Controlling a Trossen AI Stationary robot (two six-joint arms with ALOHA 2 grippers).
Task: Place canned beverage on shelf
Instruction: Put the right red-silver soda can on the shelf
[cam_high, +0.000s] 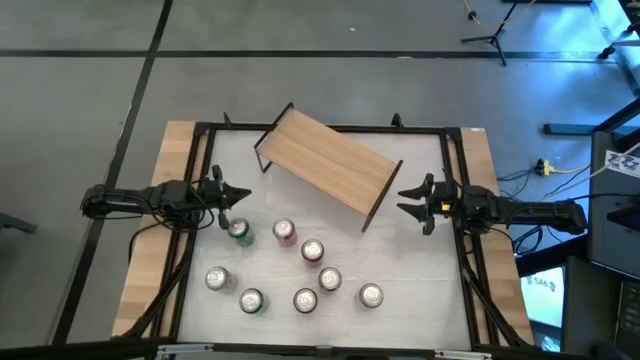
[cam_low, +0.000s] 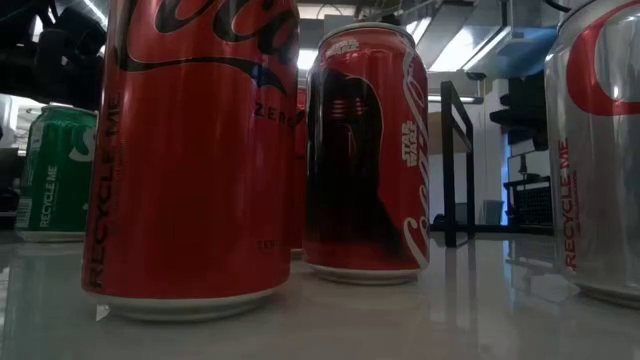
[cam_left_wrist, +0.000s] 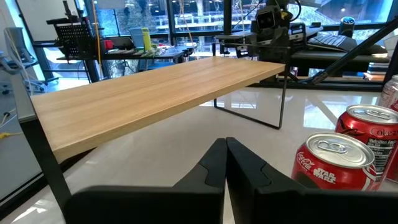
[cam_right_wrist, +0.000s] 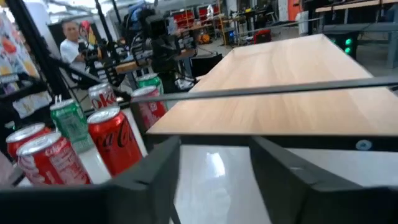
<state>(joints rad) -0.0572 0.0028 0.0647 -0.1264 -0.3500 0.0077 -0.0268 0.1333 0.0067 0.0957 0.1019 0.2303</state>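
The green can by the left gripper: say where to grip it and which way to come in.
Grip the green can across its round side wall at mid-height. It stands upright, lid up, right beside the left gripper, whose fingers are shut, so open them first. Probably come in level from that arm's side; the red can stands close on the far side.

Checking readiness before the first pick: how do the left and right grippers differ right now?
The left gripper has its fingers shut together, while the right gripper is spread open. The left gripper sits right beside the green can, nearest the cans; the right gripper sits off the far end of the shelf, apart from any can. Both hold nothing, are held above can height, and point inward toward the shelf.
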